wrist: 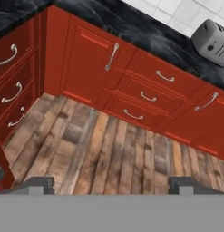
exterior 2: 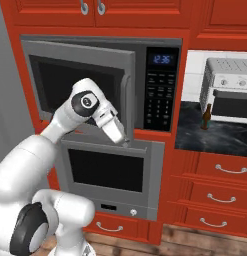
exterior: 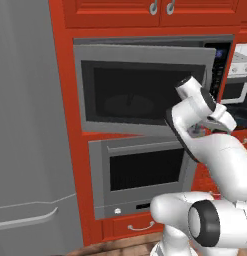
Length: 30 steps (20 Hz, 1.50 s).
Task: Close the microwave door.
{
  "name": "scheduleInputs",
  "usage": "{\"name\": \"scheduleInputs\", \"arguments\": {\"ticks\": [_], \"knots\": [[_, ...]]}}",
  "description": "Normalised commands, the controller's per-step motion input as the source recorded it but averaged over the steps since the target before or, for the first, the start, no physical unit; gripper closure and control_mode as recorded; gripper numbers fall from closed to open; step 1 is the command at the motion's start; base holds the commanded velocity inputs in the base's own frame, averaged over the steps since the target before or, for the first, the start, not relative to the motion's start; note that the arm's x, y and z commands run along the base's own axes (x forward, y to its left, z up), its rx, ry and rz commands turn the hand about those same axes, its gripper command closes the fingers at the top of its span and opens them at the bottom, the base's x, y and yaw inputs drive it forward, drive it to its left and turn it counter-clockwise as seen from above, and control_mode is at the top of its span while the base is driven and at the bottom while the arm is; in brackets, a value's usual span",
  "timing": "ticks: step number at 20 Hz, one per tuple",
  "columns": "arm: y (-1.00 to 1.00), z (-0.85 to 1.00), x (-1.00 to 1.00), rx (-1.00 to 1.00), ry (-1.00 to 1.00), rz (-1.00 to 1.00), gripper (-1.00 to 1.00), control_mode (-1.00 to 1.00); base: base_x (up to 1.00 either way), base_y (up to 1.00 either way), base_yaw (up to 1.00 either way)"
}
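Observation:
The microwave (exterior 2: 160,95) is built into the red cabinet wall, its black keypad showing blue digits. The microwave door (exterior: 145,87) (exterior 2: 80,82) stands slightly ajar, its right edge a little out from the body. The vertical bar handle (exterior 2: 127,97) runs down that edge. My gripper (exterior 2: 123,140) points downward just below the handle's lower end, at the door's bottom right corner. Whether it touches the door I cannot tell. In the hand view its fingertips (wrist: 36,185) sit far apart, so the gripper (wrist: 113,183) is open with nothing between them.
A grey oven (exterior: 145,175) (exterior 2: 107,172) with a horizontal handle sits under the microwave. The tall fridge (exterior: 30,125) stands to the left. To the right, a dark counter (exterior 2: 215,137) carries a toaster oven (exterior 2: 227,95) and a bottle (exterior 2: 207,116). Red drawers (wrist: 145,97) and wooden floor (wrist: 109,149) lie below.

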Motion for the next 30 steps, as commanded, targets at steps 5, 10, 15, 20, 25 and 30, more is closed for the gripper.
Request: {"name": "scheduleInputs", "arguments": {"ticks": [5,10,15,20,25,30], "knots": [[-0.19,0.0,0.92,0.0,-0.03,-0.13,-1.0,-1.0,0.0,0.0,0.0],[-0.12,0.0,0.56,0.08,-0.07,-0.08,-1.0,-1.0,0.0,0.0,0.0],[-0.21,0.0,0.43,0.1,-0.09,-0.08,-1.0,-1.0,0.0,0.0,0.0],[-0.2,-0.01,0.54,0.08,-0.08,-0.07,-1.0,-1.0,0.0,0.0,0.0],[-0.2,-0.13,0.71,0.1,-0.07,-0.07,-1.0,-1.0,0.0,0.0,0.0],[-0.25,-0.14,0.43,0.17,-0.08,-0.06,-1.0,-1.0,0.0,0.0,0.0]]}}
